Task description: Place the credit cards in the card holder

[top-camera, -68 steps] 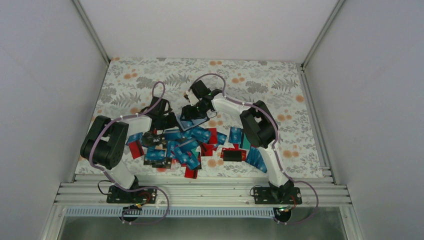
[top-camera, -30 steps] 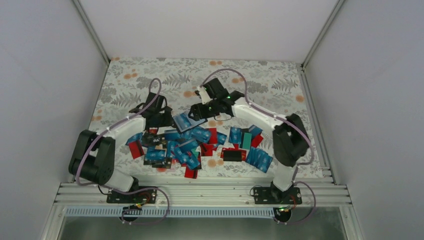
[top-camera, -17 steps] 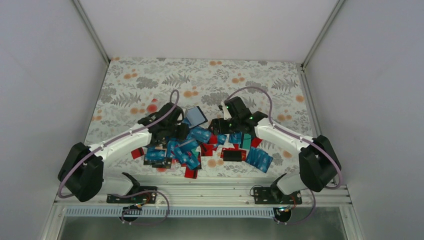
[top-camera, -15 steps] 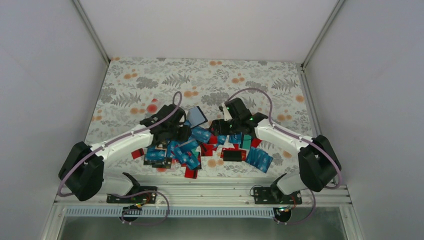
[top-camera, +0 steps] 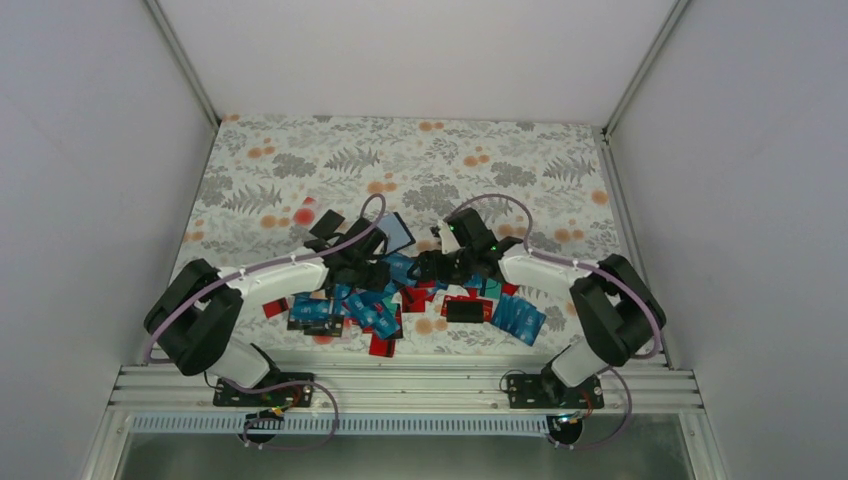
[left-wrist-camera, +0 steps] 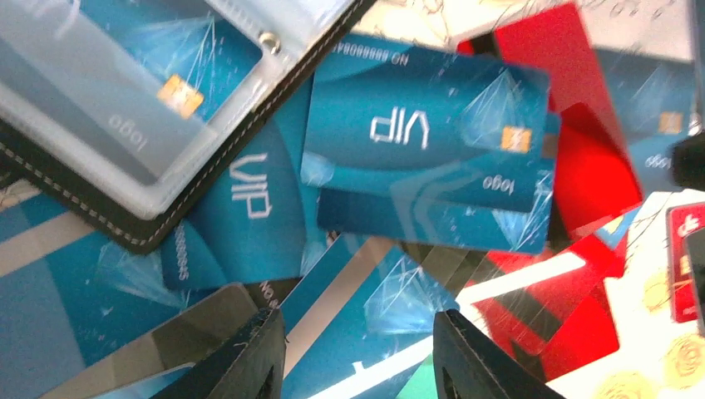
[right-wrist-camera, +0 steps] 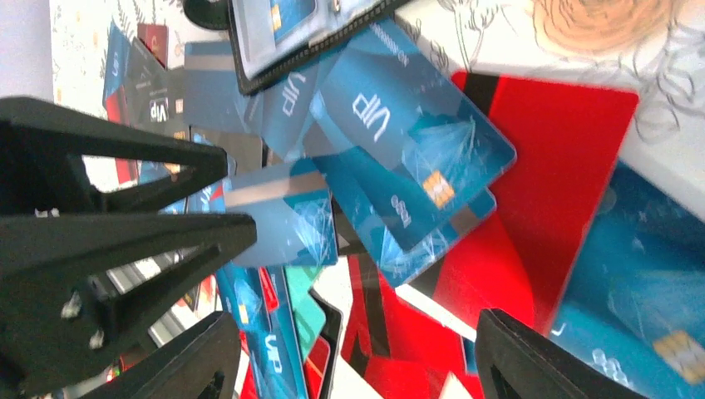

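Only the topmost blue plastic VIP credit card (left-wrist-camera: 424, 141), just beside the open black stitched card holder (left-wrist-camera: 83, 108), should be pinched by an edge, the left hand (left-wrist-camera: 356, 332) and right hand (right-wrist-camera: 357, 332) being open and empty.

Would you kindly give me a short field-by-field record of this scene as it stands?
Card holder: open, lying at the pile's far edge, a blue card in its clear sleeve
Credit cards: loose overlapping pile, mostly blue, some red
Left gripper: open, empty, over the pile
Right gripper: open, empty, over the pile
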`<state>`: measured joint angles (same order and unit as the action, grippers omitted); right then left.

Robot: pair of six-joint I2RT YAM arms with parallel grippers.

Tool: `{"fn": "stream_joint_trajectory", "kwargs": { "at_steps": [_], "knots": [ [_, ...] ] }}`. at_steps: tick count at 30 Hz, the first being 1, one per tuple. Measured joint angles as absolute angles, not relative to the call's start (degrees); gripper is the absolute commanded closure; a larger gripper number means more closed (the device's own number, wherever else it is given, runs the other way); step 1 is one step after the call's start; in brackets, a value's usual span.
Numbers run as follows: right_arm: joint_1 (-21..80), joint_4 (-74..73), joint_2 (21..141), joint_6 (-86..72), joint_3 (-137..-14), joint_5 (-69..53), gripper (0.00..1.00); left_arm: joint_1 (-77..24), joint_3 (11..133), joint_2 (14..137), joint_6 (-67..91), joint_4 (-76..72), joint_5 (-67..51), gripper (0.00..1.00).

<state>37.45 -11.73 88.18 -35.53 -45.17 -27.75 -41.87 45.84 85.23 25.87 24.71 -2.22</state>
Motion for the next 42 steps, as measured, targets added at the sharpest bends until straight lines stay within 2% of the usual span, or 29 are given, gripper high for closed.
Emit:
{"fn": "stream_joint_trajectory", "kwargs": {
  "at_steps": [5,11,19,42],
  "knots": [
    [37.1,-10.4,93.9,-33.8,-49.6,-28.2,0.32,-41.9,45.9,86.5,29.3,20.5,-3.3,0.73],
    [35.1,-9.8,99.6,-31.5,-53.6,-28.3,0.34,-41.9,45.8,88.4,33.1,17.2,-3.5,0.85],
    [31.8,-9.8,102.5,-29.2,-54.8,-30.1,0.35,-41.9,46.0,90.3,34.1,15.0,-3.5,0.92],
    [30.7,-10.1,103.2,-27.8,-54.8,-35.9,0.36,-41.9,50.0,94.4,34.0,15.3,2.8,0.94]
  ]
}}
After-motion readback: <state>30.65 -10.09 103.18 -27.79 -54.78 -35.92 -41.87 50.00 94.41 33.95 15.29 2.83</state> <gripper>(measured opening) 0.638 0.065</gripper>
